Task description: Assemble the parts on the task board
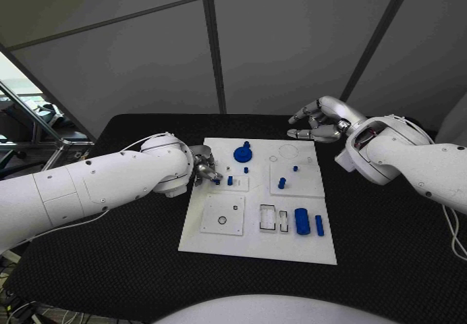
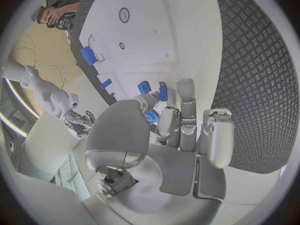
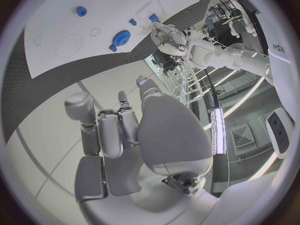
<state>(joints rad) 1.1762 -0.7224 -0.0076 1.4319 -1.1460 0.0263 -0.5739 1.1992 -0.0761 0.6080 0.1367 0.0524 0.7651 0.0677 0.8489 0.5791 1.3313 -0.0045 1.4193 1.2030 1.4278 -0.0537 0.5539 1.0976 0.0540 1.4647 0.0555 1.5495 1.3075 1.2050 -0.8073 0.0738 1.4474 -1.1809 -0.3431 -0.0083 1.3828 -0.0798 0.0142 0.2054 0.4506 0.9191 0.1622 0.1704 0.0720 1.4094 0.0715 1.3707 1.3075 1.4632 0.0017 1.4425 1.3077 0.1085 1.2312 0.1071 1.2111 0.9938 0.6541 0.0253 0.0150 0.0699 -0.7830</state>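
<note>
The white task board [image 1: 255, 233] lies mid-table. My left hand [image 1: 204, 169] is at its left edge, fingertips pointing down above the board. In the left wrist view the left hand [image 2: 169, 135] pinches a small blue part [image 2: 152, 116] between thumb and finger, right beside a standing blue peg [image 1: 229, 180]. A round blue knob [image 1: 242, 154] stands at the far side of the board, and a second peg [image 1: 281, 182] stands near the middle. A blue cylinder [image 1: 301, 221] and a blue bar [image 1: 319, 225] lie at the near right. My right hand [image 1: 316, 121] hovers past the far right corner, fingers loosely bent, holding nothing.
Recessed slots [image 1: 272, 217] and a square plate with a small hole [image 1: 223, 219] sit on the board's near half. The black table [image 1: 117, 256] surrounds the board. Grey partition walls stand behind the table.
</note>
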